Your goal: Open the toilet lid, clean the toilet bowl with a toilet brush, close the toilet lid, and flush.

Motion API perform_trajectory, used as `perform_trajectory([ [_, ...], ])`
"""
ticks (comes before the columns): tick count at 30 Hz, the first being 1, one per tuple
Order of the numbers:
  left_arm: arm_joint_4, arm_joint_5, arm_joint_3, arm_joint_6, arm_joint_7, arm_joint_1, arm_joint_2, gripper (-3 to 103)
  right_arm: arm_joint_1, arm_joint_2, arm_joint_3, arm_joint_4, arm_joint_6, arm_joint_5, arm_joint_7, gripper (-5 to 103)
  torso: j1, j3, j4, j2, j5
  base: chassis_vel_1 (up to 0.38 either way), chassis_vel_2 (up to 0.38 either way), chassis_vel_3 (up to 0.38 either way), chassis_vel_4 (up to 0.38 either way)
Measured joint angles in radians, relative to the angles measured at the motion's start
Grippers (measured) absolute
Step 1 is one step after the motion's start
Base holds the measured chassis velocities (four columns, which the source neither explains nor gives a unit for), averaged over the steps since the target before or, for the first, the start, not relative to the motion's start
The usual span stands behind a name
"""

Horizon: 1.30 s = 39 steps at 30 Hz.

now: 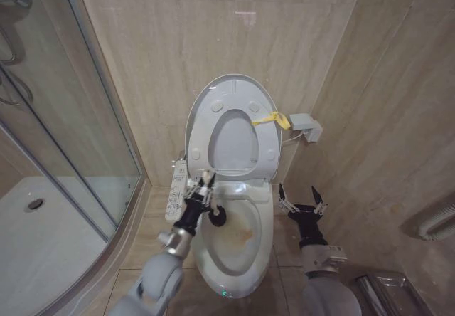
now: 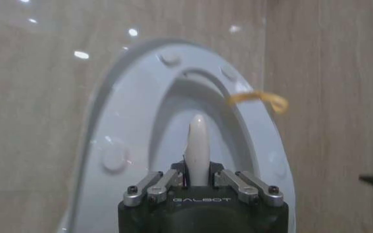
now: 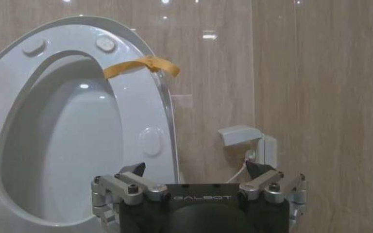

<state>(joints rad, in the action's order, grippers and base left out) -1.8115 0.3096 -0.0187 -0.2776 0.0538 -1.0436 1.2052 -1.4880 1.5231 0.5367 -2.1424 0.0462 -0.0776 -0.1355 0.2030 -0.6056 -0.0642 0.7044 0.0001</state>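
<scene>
Left end effector (image 1: pixel 206 182) clamped on thin white toilet brush (image 2: pixel 197 148), right end effector (image 1: pixel 302 196) spread empty.

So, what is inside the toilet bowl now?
The toilet bowl holds yellowish-brown stains. The dark head of the toilet brush, held by the left gripper, is over its rear part. That head hides the surface beneath.

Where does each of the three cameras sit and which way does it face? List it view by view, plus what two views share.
Head view: high on the robot, looking down at the stained toilet bowl and raised toilet lid; both arms show, left pincer holding the toilet brush, right pincer open beside the bowl.
Left wrist view: behind the left pincer, facing the lid; the brush handle sticks up.
Right wrist view: behind the right pincer, facing the lid and wall box.
Shared: all show the yellow ribbon tab.
</scene>
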Motion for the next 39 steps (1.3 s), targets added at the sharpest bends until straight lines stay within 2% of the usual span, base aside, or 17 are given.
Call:
perform_trajectory([
  [3,0.087,0.002,0.047,-0.017,0.0,0.072,0.009,21,0.0,0.0,0.0,0.0,0.0,0.0,0.0,100,0.0,0.0,0.0,0.0,0.0,0.0,0.0,0.0,0.0],
  [5,0.216,0.006,0.102,-0.077,-0.011,0.154,0.03,21,0.0,0.0,0.0,0.0,0.0,0.0,0.0,100,0.0,0.0,0.0003,0.0,0.0,0.0,0.0,0.0,0.0],
  [6,0.216,0.006,0.102,-0.077,-0.011,0.154,0.03,21,0.0,0.0,0.0,0.0,0.0,0.0,0.0,100,0.0,0.0,0.0003,0.0,0.0,0.0,0.0,0.0,0.0],
  [8,0.302,0.006,0.145,-0.116,-0.023,0.203,0.052,21,0.0,0.0,0.0,0.0,0.0,0.0,0.0,100,0.0,0.0,0.0001,0.0,0.0,0.0,0.0,0.0,0.0],
  [10,0.376,0.005,0.182,-0.131,-0.028,0.235,0.079,21,0.0,0.0,0.0,0.0,0.0,0.0,0.0,100,0.0,0.0,0.0,0.0,0.0001,0.0,0.0,0.0,0.0],
  [11,0.376,0.005,0.182,-0.131,-0.028,0.235,0.079,21,0.0,0.0,0.0,0.0,0.0,0.0,0.0,100,0.0,0.0,0.0,0.0,0.0001,0.0,0.0,0.0,0.0],
  [15,0.496,-0.01,0.219,-0.16,-0.032,0.262,0.123,21,0.0,0.0,0.0,0.0,0.0,0.0,0.0,100,0.0,0.0,0.0002,0.0,0.0001,0.0,0.0,0.0,0.0],
  [24,0.704,-0.036,0.282,-0.234,-0.043,0.277,0.154,21,0.0,0.0,0.0,0.0,0.0,0.0,0.0,100,0.0,0.0,0.0003,0.0,0.0001,0.0,0.0,0.0,0.0],
  [28,0.761,-0.054,0.281,-0.266,-0.052,0.279,0.17,21,0.0,0.0,0.0,0.0,0.0,0.0,0.0,100,0.0,0.0,0.0,0.0,0.0003,0.0,0.0,0.0,0.0],
  [32,0.761,-0.059,0.273,-0.268,-0.052,0.278,0.175,21,0.0,0.0,0.0,0.0,0.0,0.0,0.0,100,0.0,0.0,0.0001,0.0,0.0002,0.0,0.0,0.0,0.0],
  [39,0.68,-0.075,0.271,-0.248,-0.049,0.274,0.18,21,0.0,0.0,0.0,0.0,0.0,0.0,0.0,100,0.0,0.0,0.0,0.0,-0.0004,0.0,0.0,0.0,0.0],
])
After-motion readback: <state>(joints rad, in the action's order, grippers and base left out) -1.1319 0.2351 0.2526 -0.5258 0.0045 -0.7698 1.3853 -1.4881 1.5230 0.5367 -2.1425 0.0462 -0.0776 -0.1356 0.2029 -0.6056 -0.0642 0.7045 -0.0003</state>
